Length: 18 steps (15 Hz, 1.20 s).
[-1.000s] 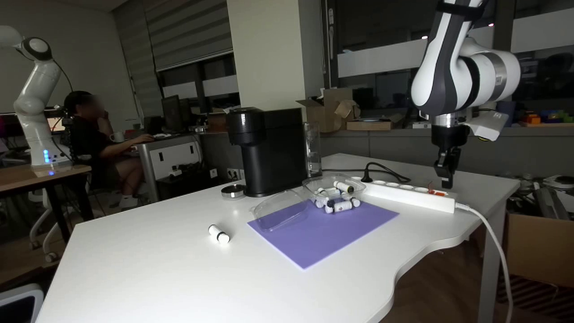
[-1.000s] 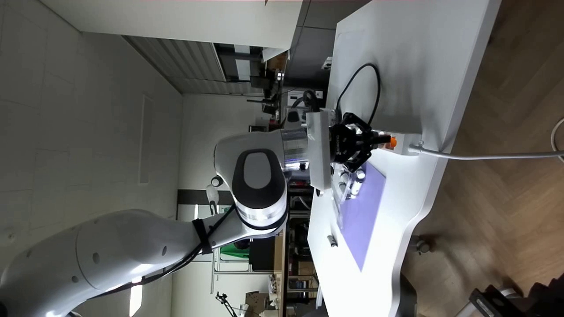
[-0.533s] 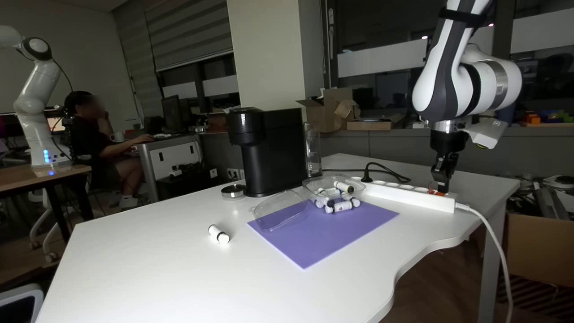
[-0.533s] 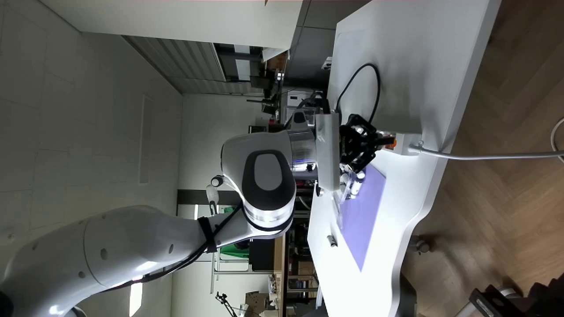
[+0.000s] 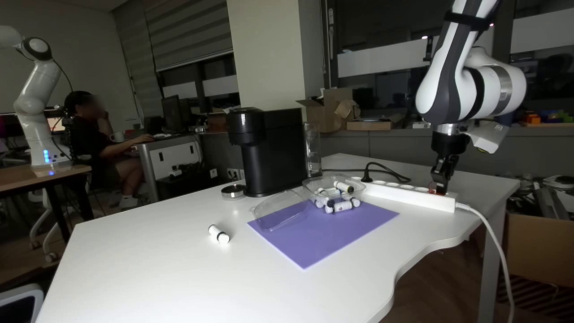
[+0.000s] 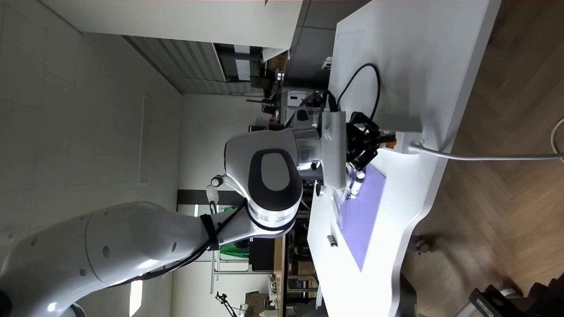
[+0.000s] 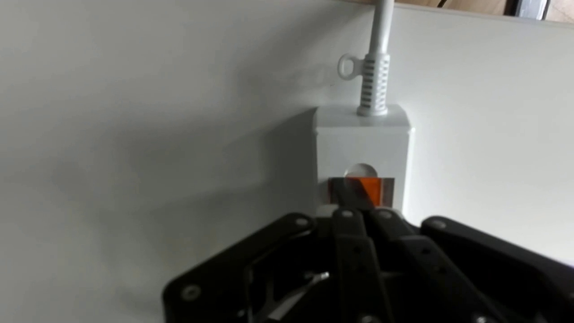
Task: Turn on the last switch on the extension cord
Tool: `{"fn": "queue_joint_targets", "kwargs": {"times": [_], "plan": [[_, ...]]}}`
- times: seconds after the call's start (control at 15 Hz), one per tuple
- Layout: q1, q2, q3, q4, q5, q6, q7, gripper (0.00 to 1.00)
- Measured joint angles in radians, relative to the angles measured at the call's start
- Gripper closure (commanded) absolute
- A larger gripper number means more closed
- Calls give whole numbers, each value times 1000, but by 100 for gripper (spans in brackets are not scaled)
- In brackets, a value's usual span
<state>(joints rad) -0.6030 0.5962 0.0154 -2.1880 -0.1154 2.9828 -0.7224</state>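
The end effector has its fingers pinched together, nothing visible between them, and it's right above the orange switch! That's on the extension cord, lying on the bench, switch at the cable end. The bar's long axis runs back beneath the wrist; the switch lies across it. Fingertips hide one side, orange peeks out on the other. Touching? Can't tell. Straight down looks like the push!

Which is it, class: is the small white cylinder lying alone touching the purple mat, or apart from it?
Apart. In an exterior view, a gap of white tabletop shows plainly between the white cylinder and the purple mat.
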Motion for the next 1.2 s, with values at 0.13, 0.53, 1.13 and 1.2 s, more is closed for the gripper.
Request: {"fn": "queue_joint_targets", "kwargs": {"times": [0.13,0.53,1.13,1.2], "plan": [[-22,2,17,1,0,4,-5,100],[-138,18,118,48,39,-87,-53,100],[-234,114,169,308,277,-521,-226,100],[-234,122,164,327,297,-549,-239,100]]}}
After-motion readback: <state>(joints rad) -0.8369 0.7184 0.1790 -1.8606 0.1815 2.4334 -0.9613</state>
